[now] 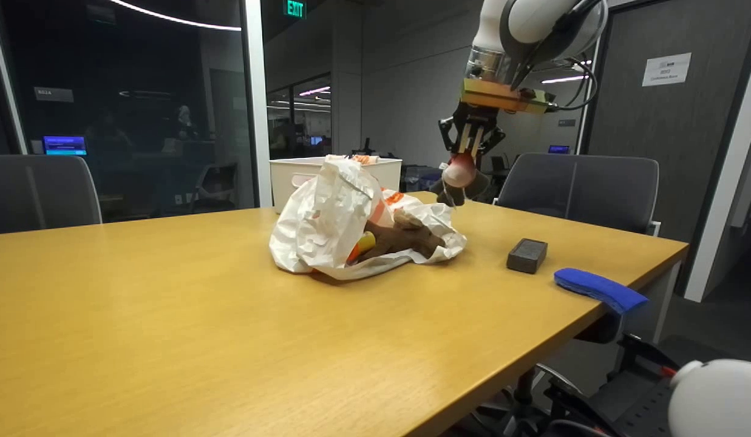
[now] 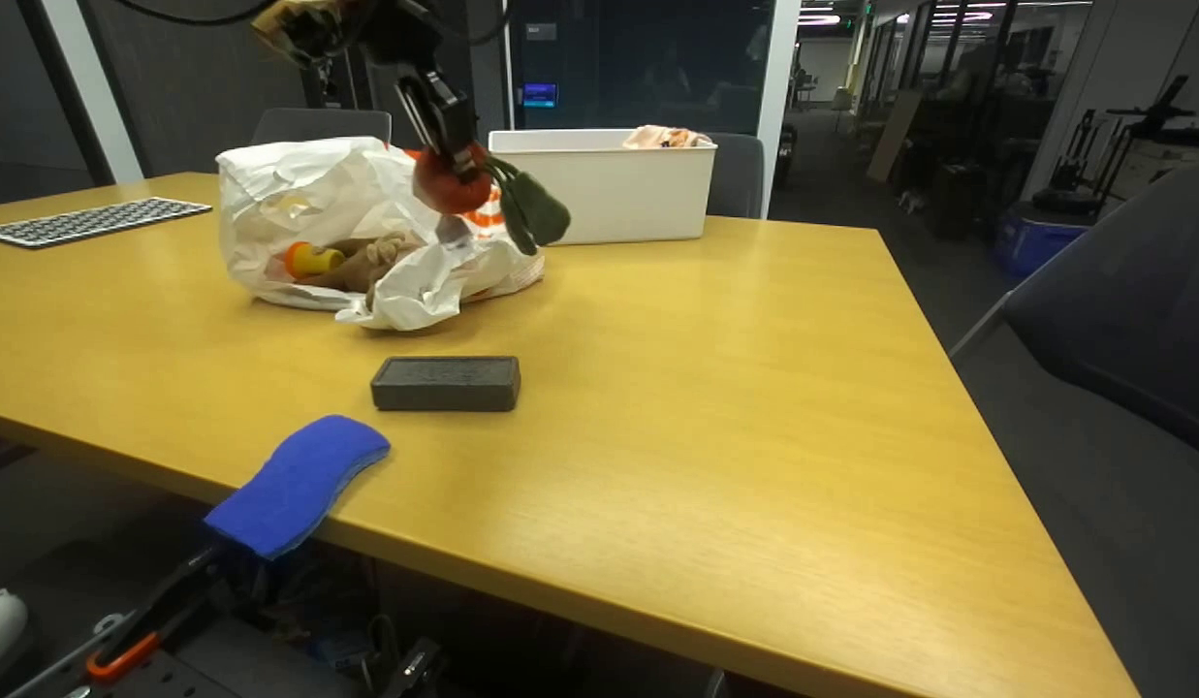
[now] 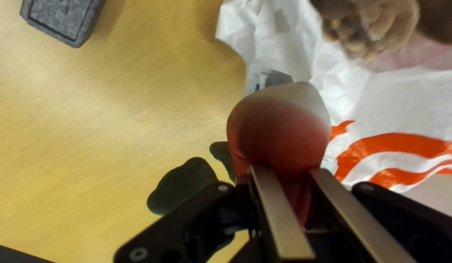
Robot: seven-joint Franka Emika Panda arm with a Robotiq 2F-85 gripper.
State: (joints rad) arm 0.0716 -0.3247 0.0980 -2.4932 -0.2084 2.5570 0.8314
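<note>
My gripper (image 3: 284, 171) is shut on a soft red-and-white toy vegetable (image 3: 278, 124), like a radish, with reddish material pinched between the fingers. Dark green leaves (image 3: 182, 184) hang from the toy on one side. In both exterior views the toy (image 1: 459, 175) is held in the air below the gripper (image 2: 454, 160), above the table near the crumpled white plastic bag (image 2: 299, 194). The bag lies on its side with its mouth open. Inside the mouth are a brown plush toy (image 1: 405, 237) and a yellow-and-orange piece (image 2: 313, 260); the rest of the contents is hidden.
Behind the bag stands a white bin (image 2: 599, 194) with patterned cloth (image 2: 667, 137) at its rim. A dark grey block (image 2: 446, 384) rests on the table; a blue curved piece (image 2: 299, 480) overhangs the edge. A keyboard (image 2: 95, 221) lies farther back. Chairs (image 1: 578, 185) surround the table.
</note>
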